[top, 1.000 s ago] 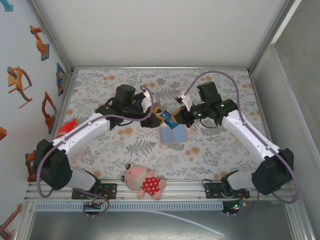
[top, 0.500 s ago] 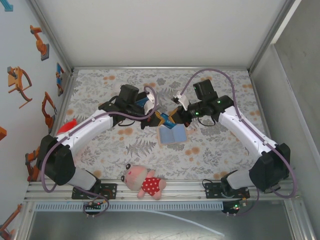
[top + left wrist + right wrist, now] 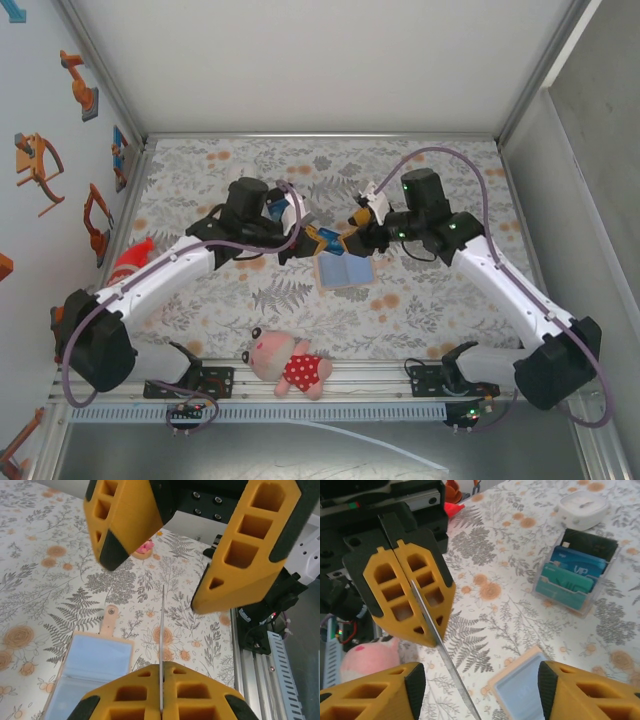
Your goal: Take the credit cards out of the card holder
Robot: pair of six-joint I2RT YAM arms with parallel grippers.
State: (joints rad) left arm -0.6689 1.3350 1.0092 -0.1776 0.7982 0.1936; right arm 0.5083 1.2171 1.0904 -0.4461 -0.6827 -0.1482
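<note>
The card holder [image 3: 345, 271] lies open on the floral table, tan-rimmed with blue-grey inner faces; it also shows in the left wrist view [image 3: 92, 667] with its snap tab [image 3: 110, 619], and in the right wrist view [image 3: 527, 690]. Above it my left gripper [image 3: 318, 241] [image 3: 162, 666] is shut on a thin credit card [image 3: 162, 630], seen edge-on [image 3: 447, 667]. My right gripper [image 3: 354, 238] [image 3: 480, 685] faces it, open, its fingers [image 3: 245, 550] standing on either side of the card's free end without touching it.
A clear stand [image 3: 576, 575] with teal, blue and dark cards sits beyond the holder, beside a small white box [image 3: 582, 507]. A pink plush toy [image 3: 290, 365] lies near the front rail. A red object [image 3: 133, 256] lies at the left edge.
My left gripper closed on the card that the right gripper was holding. The right gripper then opened, let go of it and drew back slightly.
</note>
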